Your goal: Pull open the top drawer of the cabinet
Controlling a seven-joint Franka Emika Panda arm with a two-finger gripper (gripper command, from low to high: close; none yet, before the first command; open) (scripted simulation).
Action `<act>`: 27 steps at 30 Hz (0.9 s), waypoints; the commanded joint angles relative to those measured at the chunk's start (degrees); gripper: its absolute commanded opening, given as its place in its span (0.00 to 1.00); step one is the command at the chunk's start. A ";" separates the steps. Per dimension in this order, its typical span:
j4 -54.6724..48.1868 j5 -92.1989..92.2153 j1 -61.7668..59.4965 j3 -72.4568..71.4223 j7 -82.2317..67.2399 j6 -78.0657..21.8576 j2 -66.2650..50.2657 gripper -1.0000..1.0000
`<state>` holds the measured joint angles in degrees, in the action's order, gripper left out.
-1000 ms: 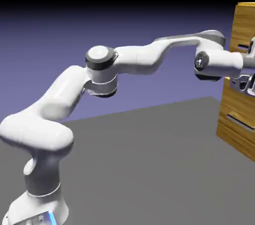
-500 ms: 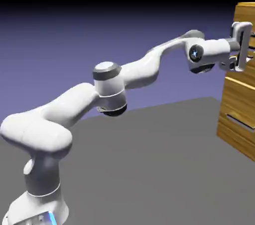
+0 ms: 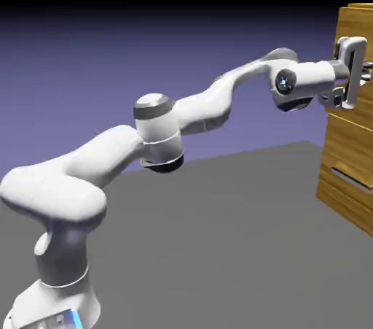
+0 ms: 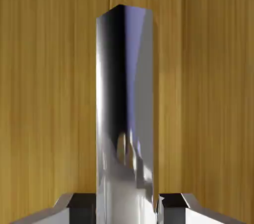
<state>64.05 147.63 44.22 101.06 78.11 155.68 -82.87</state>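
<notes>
handle: on top drawer, in end effector | cabinet: exterior view's right

Exterior view: set well back beside the robot arm, facing across it, cabinet cut off at the right edge. Hand view: mounted on the gripper, looking closely at the cabinet front, which both share.
</notes>
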 commanded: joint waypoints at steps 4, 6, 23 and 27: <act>8.31 2.00 5.15 0.60 -3.25 -3.01 -0.05 0.00; 12.46 2.78 7.76 0.95 -4.67 -4.49 -0.08 0.00; 47.75 4.43 31.24 5.59 -13.01 -16.17 -0.75 0.00; 56.06 3.60 37.37 7.34 -14.20 -18.42 -1.22 0.00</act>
<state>120.06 151.21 81.62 108.39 63.82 137.27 -84.09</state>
